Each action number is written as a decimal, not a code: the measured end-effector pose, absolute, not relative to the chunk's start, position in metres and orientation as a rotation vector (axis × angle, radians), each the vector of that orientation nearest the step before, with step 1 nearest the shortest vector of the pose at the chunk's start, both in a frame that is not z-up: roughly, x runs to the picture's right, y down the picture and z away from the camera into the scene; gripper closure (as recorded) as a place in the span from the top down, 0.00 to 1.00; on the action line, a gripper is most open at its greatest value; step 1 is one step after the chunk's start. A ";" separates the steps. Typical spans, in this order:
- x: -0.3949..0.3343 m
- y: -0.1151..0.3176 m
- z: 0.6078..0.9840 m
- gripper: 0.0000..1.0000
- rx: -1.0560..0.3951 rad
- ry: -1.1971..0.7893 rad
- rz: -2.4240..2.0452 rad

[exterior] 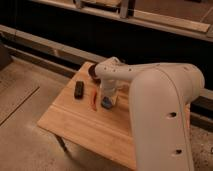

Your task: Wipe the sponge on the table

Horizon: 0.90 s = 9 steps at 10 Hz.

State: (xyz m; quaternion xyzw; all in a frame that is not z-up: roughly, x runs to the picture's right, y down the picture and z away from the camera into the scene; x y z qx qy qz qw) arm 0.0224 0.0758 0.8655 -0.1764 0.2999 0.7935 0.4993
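The light wooden table [75, 122] stands in the middle of the camera view. Near its centre lies the small blue-grey sponge [106, 105], flat on the wood. My white arm comes in from the right and bends down over it. The gripper [108, 101] points straight down onto the sponge and is nearly shut above it.
A black remote-like device [79, 89] lies left of the gripper, with a thin red-orange stick [94, 99] between the two. A dark round object [92, 74] sits at the table's far edge behind the arm. A dark wall with a ledge runs behind the table.
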 end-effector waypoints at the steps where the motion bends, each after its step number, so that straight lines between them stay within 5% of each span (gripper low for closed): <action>1: 0.026 0.077 0.864 0.00 -0.410 0.735 1.925; 9: 0.088 0.080 0.864 0.00 -0.325 0.811 2.061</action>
